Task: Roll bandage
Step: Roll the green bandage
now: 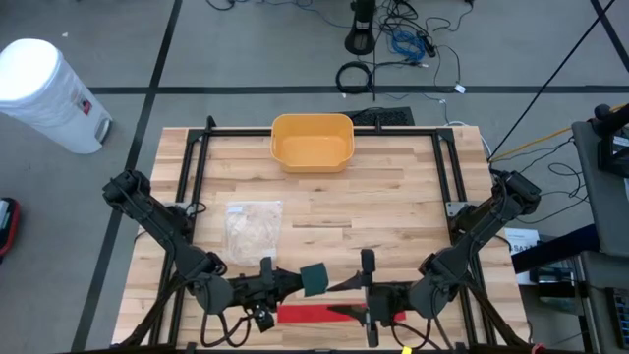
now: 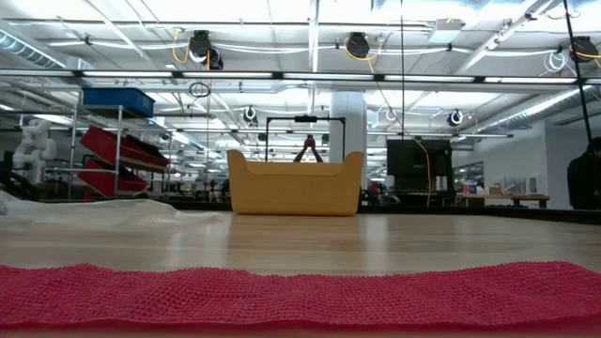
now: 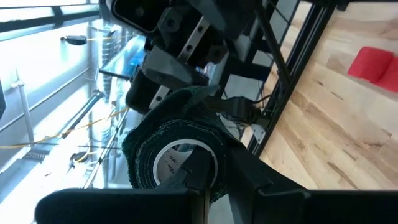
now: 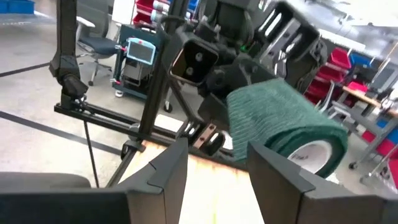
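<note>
Bandage roll, the dark green one, sits up off the bench near its front edge, about midway along, and I've got it pinched in my left gripper, fingers pressed in on the roll with one of them running through the white core, as my left wrist view shows. My right gripper hangs just beside it on the other side, fingers spread apart with nothing between them, pointing at the roll's free face. Below and just toward the front edge lies the red bandage strip, flat on the wood, running along that edge. Further back, the clear plastic bag lies left of centre and the yellow bin stands at the far edge, both well apart from the action. Now, the risks as I judge them: my hold is a narrow pinch on a soft, squashy roll, so any twist from my right side could spin it or pop it off my finger. If my right fingers come in off line they could snag the loose outer wrap and unravel the green instead of tightening it. And my two wrists are close together here; a hurried reach could knock them against each other, or drag the red strip off the front edge.
</note>
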Robot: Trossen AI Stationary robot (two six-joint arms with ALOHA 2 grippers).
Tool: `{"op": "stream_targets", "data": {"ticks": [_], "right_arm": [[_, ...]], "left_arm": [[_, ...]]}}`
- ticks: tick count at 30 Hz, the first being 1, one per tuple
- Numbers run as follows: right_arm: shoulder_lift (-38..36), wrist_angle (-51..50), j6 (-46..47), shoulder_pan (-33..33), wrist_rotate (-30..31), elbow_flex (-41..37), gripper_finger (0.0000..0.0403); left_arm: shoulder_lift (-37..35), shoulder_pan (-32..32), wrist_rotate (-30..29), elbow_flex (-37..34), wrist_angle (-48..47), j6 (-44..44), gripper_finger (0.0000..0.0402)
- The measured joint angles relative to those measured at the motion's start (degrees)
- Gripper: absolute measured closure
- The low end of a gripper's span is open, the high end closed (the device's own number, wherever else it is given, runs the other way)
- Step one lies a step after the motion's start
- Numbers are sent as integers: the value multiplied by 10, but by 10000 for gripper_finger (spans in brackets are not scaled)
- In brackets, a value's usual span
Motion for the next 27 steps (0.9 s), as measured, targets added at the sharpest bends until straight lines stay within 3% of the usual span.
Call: {"op": "stream_targets", "data": {"ticks": [17, 27], "right_arm": [[0, -24, 34, -15, 1, 0, 250], [0, -17, 40, -16, -30, 0, 250]], "left_arm": [[0, -19, -2, 0, 17, 0, 363], [0, -19, -2, 0, 17, 0, 363]]}}
